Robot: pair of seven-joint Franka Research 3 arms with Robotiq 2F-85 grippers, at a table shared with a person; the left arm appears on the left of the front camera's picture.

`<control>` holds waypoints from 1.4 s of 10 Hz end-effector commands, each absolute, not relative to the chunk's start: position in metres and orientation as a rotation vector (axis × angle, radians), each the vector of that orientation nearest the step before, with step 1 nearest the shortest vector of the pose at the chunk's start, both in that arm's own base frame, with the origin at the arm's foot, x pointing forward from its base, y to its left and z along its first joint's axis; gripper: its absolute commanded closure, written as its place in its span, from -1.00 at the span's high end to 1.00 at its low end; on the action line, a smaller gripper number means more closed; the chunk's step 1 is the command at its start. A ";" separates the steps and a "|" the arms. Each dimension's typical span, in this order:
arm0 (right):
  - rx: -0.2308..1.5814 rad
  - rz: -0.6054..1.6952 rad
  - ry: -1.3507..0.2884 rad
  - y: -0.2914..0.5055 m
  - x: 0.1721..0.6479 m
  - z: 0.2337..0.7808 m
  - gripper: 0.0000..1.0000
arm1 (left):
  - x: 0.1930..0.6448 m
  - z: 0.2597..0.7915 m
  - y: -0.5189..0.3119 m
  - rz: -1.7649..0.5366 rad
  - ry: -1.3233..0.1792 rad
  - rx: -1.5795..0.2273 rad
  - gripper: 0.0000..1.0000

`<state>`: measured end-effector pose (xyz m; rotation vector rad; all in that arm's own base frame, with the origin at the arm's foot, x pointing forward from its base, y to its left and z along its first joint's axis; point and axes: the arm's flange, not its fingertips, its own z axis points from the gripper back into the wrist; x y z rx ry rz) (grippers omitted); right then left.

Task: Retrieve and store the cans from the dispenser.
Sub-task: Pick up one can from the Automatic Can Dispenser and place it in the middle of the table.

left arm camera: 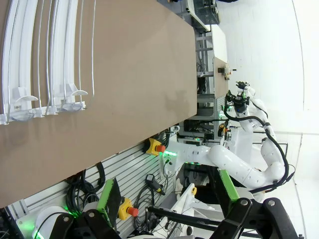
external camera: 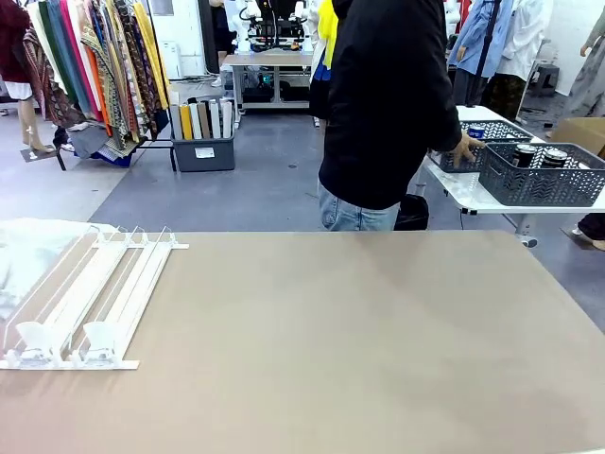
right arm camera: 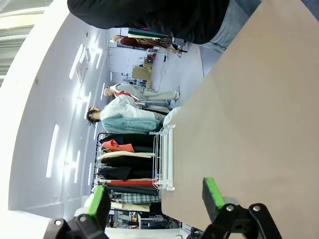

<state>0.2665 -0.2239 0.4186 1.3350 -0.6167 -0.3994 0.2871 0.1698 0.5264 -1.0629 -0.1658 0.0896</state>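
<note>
The dispenser (external camera: 85,303), a white and clear sloped rack, lies at the table's left edge with nothing in its lanes. In the left wrist view the dispenser (left arm camera: 45,59) sits at the top left, far from my left gripper (left arm camera: 167,191), which stands open over the table's near edge. My right gripper (right arm camera: 155,199) is open too, with nothing between its green pads (right arm camera: 212,191); the dispenser (right arm camera: 164,157) shows beyond it. Two dark cans (external camera: 539,155) with silver tops stand in a grey basket (external camera: 539,184) on a side table behind the person.
A person in a black top (external camera: 388,104) stands at the far edge, turned away, one hand (external camera: 465,149) on a second basket (external camera: 492,132). White cloth (external camera: 33,251) lies behind the dispenser. The brown tabletop (external camera: 359,340) spreads wide to the dispenser's right.
</note>
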 end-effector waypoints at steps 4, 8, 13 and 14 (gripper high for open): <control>1.335 -0.385 -0.624 -0.225 0.267 0.421 1.00 | 0.286 0.527 0.169 0.077 -0.183 -1.079 1.00; 1.335 -0.385 -0.624 -0.225 0.267 0.421 1.00 | 0.286 0.527 0.169 0.077 -0.183 -1.079 1.00; 1.335 -0.385 -0.624 -0.225 0.267 0.421 1.00 | 0.286 0.527 0.169 0.077 -0.183 -1.079 1.00; 1.335 -0.385 -0.624 -0.225 0.267 0.421 1.00 | 0.286 0.527 0.169 0.077 -0.183 -1.079 1.00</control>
